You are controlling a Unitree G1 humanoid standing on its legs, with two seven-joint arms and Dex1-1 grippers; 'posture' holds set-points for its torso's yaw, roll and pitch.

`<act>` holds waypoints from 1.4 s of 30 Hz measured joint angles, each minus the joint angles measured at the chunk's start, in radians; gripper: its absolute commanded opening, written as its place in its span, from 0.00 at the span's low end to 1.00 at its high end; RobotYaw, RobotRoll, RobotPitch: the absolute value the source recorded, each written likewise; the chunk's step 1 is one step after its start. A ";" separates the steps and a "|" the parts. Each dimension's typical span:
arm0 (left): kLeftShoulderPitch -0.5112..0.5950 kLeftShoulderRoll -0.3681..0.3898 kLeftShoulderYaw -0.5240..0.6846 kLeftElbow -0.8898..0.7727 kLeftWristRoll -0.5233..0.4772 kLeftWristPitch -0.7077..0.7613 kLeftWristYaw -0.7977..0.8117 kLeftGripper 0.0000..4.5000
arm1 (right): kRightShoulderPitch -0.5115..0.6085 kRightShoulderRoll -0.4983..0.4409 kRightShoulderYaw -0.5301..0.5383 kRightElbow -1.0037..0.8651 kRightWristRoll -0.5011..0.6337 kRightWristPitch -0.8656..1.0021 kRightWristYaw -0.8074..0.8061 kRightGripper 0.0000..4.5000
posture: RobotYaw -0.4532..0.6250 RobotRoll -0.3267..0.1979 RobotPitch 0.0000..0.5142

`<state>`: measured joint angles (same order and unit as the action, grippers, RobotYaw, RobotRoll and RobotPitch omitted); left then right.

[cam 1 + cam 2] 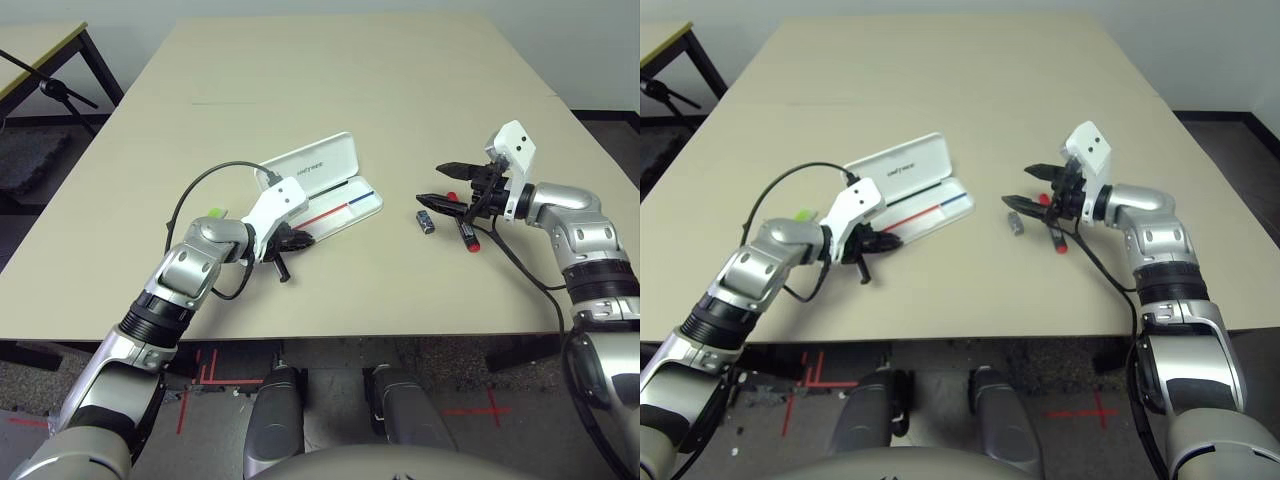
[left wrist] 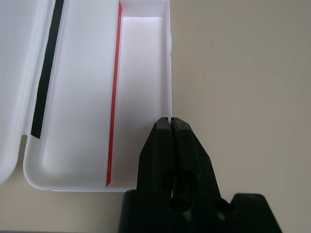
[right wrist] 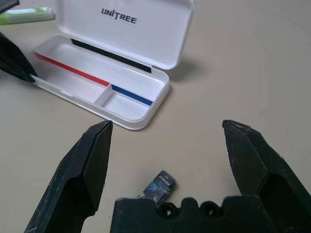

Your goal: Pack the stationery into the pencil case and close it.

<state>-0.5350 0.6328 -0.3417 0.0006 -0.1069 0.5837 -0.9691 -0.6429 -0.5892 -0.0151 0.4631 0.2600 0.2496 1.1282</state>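
Observation:
The white pencil case (image 1: 312, 164) lies open at the table's middle, lid raised, with a red-and-blue stripe in its tray (image 3: 87, 82). My left gripper (image 2: 171, 121) is shut on the thin front wall of the tray near its left end. The lime-green highlighter (image 1: 216, 213) lies behind my left wrist, left of the case. To the right of the case, my right gripper (image 1: 432, 184) hangs open above the tiny grey-black block (image 3: 159, 185). The red marker (image 1: 468, 235) lies just right of the block, partly under that gripper.
The beige table (image 1: 330, 80) stretches far back behind the case. A second table with black legs (image 1: 60, 90) stands at the far left. The table's front edge runs just below my left forearm.

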 measured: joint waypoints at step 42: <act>0.115 0.132 0.006 0.006 0.017 -0.411 -0.279 0.01 | 0.085 -0.116 0.119 -0.263 0.057 0.218 0.232 1.00 | 0.44 0.62 0.20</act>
<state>-0.4195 0.7646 -0.3357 0.0066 -0.0903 0.1727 -1.2476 -0.5579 -0.7050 0.1041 0.1999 0.3166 0.4674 1.3606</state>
